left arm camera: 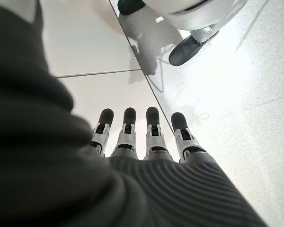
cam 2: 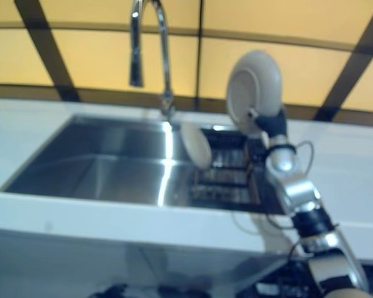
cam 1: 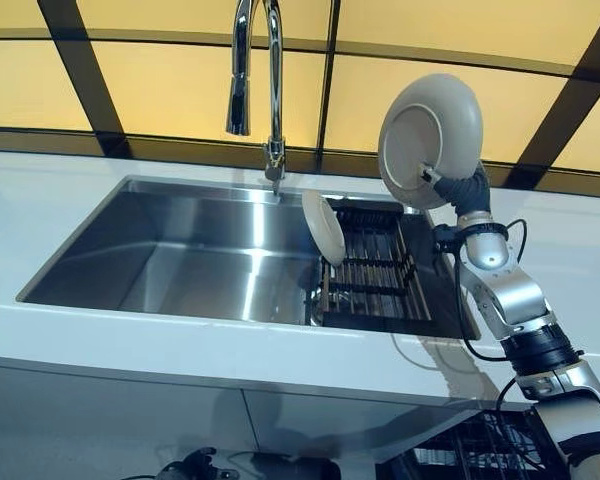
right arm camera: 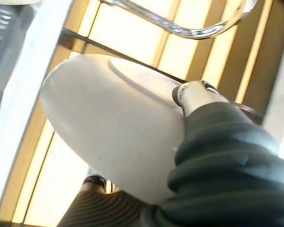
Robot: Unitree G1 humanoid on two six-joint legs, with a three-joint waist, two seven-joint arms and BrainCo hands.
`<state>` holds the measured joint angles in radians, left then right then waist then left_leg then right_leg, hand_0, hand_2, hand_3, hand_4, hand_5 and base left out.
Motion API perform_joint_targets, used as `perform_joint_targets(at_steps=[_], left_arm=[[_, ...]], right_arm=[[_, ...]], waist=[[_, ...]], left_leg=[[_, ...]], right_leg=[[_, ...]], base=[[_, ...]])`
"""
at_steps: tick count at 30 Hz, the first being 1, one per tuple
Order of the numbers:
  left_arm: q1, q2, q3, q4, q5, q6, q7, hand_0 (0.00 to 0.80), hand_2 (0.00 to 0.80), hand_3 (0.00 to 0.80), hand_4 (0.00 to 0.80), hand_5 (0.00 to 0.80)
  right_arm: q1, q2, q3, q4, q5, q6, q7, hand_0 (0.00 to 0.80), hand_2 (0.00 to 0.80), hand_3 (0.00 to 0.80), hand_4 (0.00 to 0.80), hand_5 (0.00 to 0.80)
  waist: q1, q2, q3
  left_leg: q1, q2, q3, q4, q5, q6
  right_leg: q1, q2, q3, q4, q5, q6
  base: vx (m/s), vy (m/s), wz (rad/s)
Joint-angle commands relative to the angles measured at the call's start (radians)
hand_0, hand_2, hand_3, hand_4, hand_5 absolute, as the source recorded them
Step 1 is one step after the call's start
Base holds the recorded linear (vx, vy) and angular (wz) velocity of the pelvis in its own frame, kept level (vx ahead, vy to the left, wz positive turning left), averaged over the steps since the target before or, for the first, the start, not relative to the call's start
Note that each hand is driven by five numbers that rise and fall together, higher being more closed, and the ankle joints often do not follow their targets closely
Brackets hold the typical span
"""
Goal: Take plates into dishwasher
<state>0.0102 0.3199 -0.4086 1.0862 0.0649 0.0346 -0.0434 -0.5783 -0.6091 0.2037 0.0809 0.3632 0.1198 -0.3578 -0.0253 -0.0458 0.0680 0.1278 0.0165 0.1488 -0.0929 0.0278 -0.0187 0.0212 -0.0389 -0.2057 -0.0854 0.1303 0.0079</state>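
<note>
— What are the head views giving you that the wrist views are not?

— The whole layout. The right hand (cam 1: 450, 187) is gripping a beige plate (cam 1: 430, 140) by its rim, holding it up on edge at the upper right of the frame, above the dark dish rack (cam 1: 375, 270). A second plate (cam 1: 323, 227) is standing tilted at the rack's left end, inside the steel sink (cam 1: 180, 250). The chrome tap (cam 1: 255, 70) is arching over the sink at upper centre.

— And the right wrist view?

— There the held plate is filling the middle of the frame, with the thumb lying across its face; the fingers behind it are hidden.

— Where is the left hand?

— In its own wrist view and at the bottom edge of both head views. The left hand (left arm camera: 142, 137) is hanging with straight, relaxed fingers over a pale tiled floor (left arm camera: 217, 94), holding nothing.

— Anything standing in the way?

— The white counter (cam 1: 130, 340) is running across the lower frame, and a dark wire basket (cam 1: 470, 450) is showing below it at the lower right.
</note>
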Motion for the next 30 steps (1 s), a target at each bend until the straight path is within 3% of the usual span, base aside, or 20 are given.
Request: perform_joint_targets(at_steps=[1, 18, 25, 30], left_arm=[[-0.037, -0.015, 0.021, 0.050, 0.018, -0.018, 0.016, 0.000, 0.000, 0.000, 0.000, 0.000], [0.004, -0.036, 0.101, 0.106, -0.007, -0.038, 0.040, 0.000, 0.000, 0.000, 0.000, 0.000], [0.003, -0.042, 0.101, 0.105, -0.014, -0.046, 0.041, 0.000, 0.000, 0.000, 0.000, 0.000], [0.004, -0.047, 0.100, 0.105, -0.019, -0.049, 0.042, 0.000, 0.000, 0.000, 0.000, 0.000]], right_arm=[[-0.065, -0.061, -0.083, -0.068, -0.049, -0.089, -0.005, 0.800, 0.800, 0.800, 0.800, 0.800], [0.070, -0.123, -0.193, -0.225, -0.046, -0.150, -0.006, 0.800, 0.800, 0.800, 0.800, 0.800], [0.105, -0.099, -0.223, -0.283, 0.052, -0.179, 0.027, 0.800, 0.800, 0.800, 0.800, 0.800], [0.130, -0.074, -0.228, -0.307, 0.033, -0.202, 0.030, 0.800, 0.800, 0.800, 0.800, 0.800]], waist=[[0.001, 0.026, 0.002], [-0.030, 0.016, -0.027], [-0.041, 0.019, -0.029], [-0.043, 0.023, -0.035]], left_leg=[[0.013, -0.060, 0.085, 0.006, -0.163, 0.074], [0.023, -0.052, 0.103, 0.006, -0.159, 0.063], [0.026, -0.051, 0.114, 0.006, -0.161, 0.062], [0.023, -0.052, 0.118, 0.006, -0.160, 0.062]], right_leg=[[0.072, 0.036, 0.036, -0.002, -0.177, 0.045], [0.081, 0.055, 0.050, -0.002, -0.185, 0.030], [0.081, 0.057, 0.052, -0.002, -0.185, 0.030], [0.079, 0.055, 0.045, -0.002, -0.185, 0.031]], base=[[-0.040, -0.030, -0.01], [-0.021, -0.016, -0.01], [-0.009, -0.002, -0.02], [-0.017, 0.006, -0.04]])
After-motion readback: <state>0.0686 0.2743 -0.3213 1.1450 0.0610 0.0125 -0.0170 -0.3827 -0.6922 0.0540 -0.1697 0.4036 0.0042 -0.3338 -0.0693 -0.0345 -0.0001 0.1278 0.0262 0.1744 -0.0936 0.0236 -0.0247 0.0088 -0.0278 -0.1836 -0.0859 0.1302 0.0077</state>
